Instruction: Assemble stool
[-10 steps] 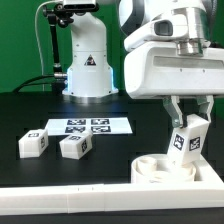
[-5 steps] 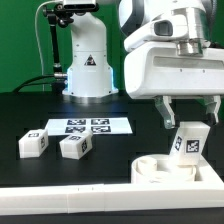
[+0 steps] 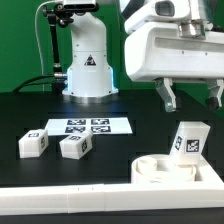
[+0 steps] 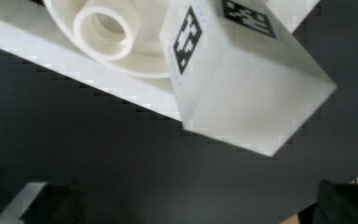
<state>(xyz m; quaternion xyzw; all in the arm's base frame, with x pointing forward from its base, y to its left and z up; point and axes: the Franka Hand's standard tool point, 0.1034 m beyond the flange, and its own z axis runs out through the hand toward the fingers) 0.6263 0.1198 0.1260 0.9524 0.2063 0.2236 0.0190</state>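
The round white seat [image 3: 165, 168] lies at the exterior view's lower right against the white border wall. A white tagged leg [image 3: 188, 140] stands leaning on it, and shows in the wrist view [image 4: 247, 85] beside the seat's ringed socket [image 4: 114, 35]. My gripper [image 3: 191, 98] is open and empty, well above the leg, not touching it. Only the fingertips [image 4: 25, 200] show in the wrist view. Two more tagged legs [image 3: 33, 142] [image 3: 75, 146] lie on the table at the exterior view's left.
The marker board [image 3: 88, 126] lies flat at mid table. The long white border wall [image 3: 70, 190] runs along the front edge. The robot base [image 3: 88, 65] stands at the back with a cable on its left.
The gripper opened, let go of the leg and rose straight up. The leg stays standing on the seat.
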